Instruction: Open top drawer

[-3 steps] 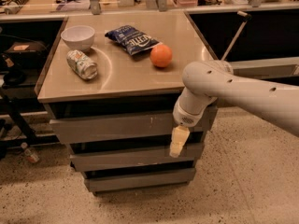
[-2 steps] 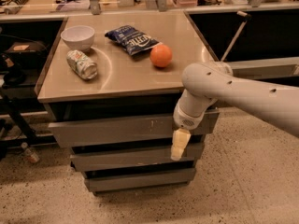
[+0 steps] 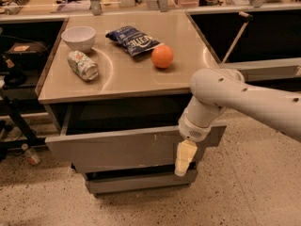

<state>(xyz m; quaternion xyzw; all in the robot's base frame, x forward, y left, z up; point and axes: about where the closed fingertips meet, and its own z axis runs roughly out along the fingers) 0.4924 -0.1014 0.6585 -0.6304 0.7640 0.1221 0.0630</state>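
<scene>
The top drawer is a wide grey metal front with pale scratches right of centre. It stands pulled out from under the steel table top, with a dark gap behind its upper edge. My gripper, cream-coloured, hangs down from the white arm against the right part of the drawer front. Its tip reaches past the front's lower edge. The inside of the drawer is dark and hidden.
On the table top are a white bowl, a can lying on its side, a blue chip bag and an orange. A lower drawer sits beneath. A black cart stands left, a dark counter right.
The top drawer front has slid out toward the camera, widening the dark gap under the table top. My gripper and arm moved out with it.
</scene>
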